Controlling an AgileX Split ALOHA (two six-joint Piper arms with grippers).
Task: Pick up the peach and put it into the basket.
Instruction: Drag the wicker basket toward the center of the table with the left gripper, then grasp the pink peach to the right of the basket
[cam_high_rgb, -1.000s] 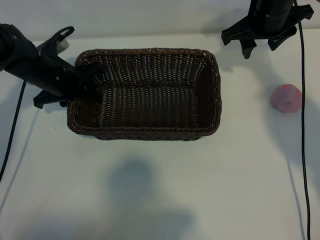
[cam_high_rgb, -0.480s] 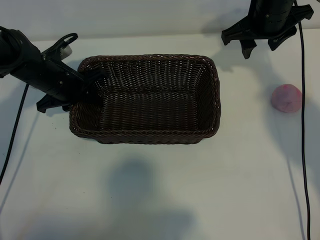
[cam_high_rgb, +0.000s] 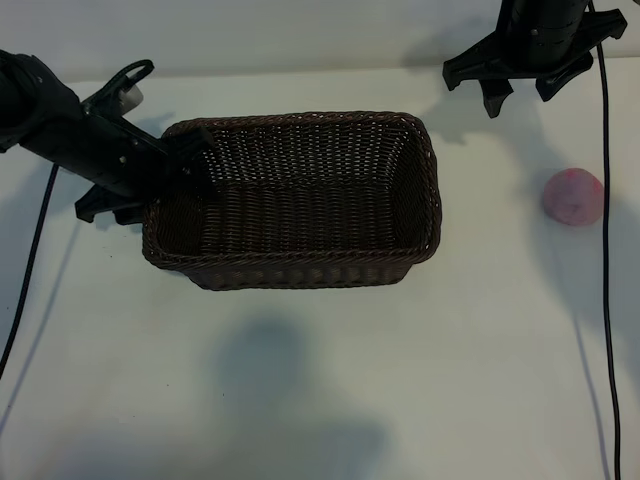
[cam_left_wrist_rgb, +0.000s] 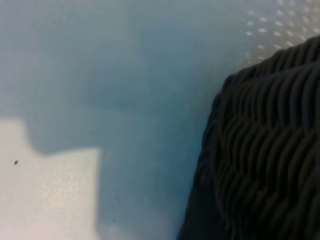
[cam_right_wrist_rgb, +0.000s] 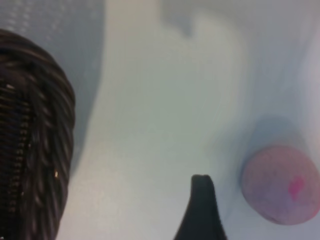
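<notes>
The dark brown wicker basket (cam_high_rgb: 290, 270) sits mid-table, and its woven wall fills one side of the left wrist view (cam_left_wrist_rgb: 270, 150). My left gripper (cam_high_rgb: 165, 172) is at the basket's left wall, straddling the rim. The pink peach (cam_high_rgb: 573, 196) lies on the white table well right of the basket. My right gripper (cam_high_rgb: 522, 95) hangs open at the back right, behind the peach and clear of it. The right wrist view shows one dark fingertip (cam_right_wrist_rgb: 201, 192) with the peach (cam_right_wrist_rgb: 280, 185) just beside it and the basket's corner (cam_right_wrist_rgb: 30, 125) farther off.
A black cable (cam_high_rgb: 605, 260) runs down the right side of the table past the peach. Another cable (cam_high_rgb: 25, 260) trails from the left arm. White tabletop lies between basket and peach.
The basket's left end, tipped up a second ago, has come down and the basket sits flatter, shifted slightly forward. The left arm has barely moved. The right arm and the peach have stayed put.
</notes>
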